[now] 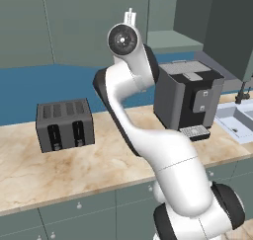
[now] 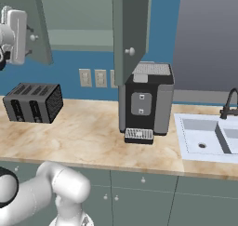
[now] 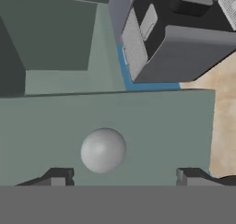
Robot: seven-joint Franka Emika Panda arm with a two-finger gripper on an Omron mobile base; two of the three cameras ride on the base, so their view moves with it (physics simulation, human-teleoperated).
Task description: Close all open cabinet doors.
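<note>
Grey-green cabinet door (image 3: pixel 138 126) stands open directly ahead of the hand (image 3: pixel 124 176), its round pale knob (image 3: pixel 103 150) just beyond the widely spread fingertips (image 3: pixel 57 176), which hold nothing. Beyond sits a coffee machine (image 3: pixel 184 29).

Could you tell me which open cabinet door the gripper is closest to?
The left open door, above the toaster; the gripper faces its knob.
</note>
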